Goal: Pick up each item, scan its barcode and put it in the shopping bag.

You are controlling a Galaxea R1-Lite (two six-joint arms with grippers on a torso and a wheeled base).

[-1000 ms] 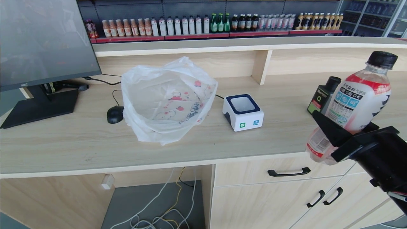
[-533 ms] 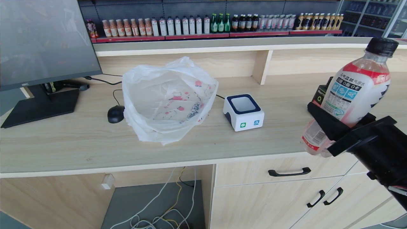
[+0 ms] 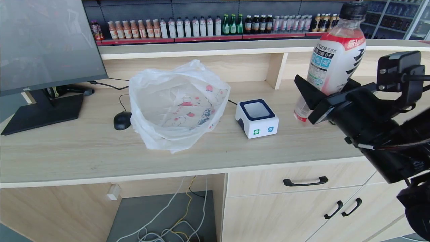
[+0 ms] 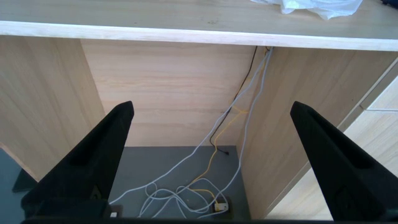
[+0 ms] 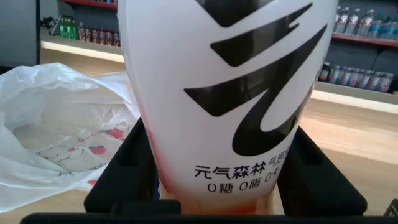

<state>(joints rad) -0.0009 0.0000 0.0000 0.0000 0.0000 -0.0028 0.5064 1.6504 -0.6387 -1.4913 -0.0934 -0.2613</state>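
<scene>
The left hand (image 4: pixel 211 124) is held up in front of the bench (image 3: pixel 84 151), above the level of its top. Its two black fingers are spread wide with nothing between them, and beyond them loose cables (image 4: pixel 205 180) lie in the open space under the bench.

The right hand (image 3: pixel 324 89) is raised over the right part of the bench. It grips a drink bottle (image 3: pixel 332 57) around its lower half, with one finger on each side. The bottle stands nearly upright, leaning slightly, and is held clear of the bench top. It has a black cap, a red band at the shoulder, and a white label with small blue squares and lines of print. In the right wrist view the bottle (image 5: pixel 217 81) also shows bold black stripes above a row of dark characters.

Just to the left of the bottle, a white scanner (image 3: pixel 257 117) with a dark-rimmed window sits on the bench. Two small coloured logos are on its front. Beside that stands the open shopping bag (image 3: pixel 174 104), thin white plastic with a red print. A black mouse (image 3: pixel 121 120) touches its left side, and a monitor (image 3: pixel 47 43) stands farther left. At the back, a shelf holds a row of bottles (image 3: pixel 218 25).
</scene>
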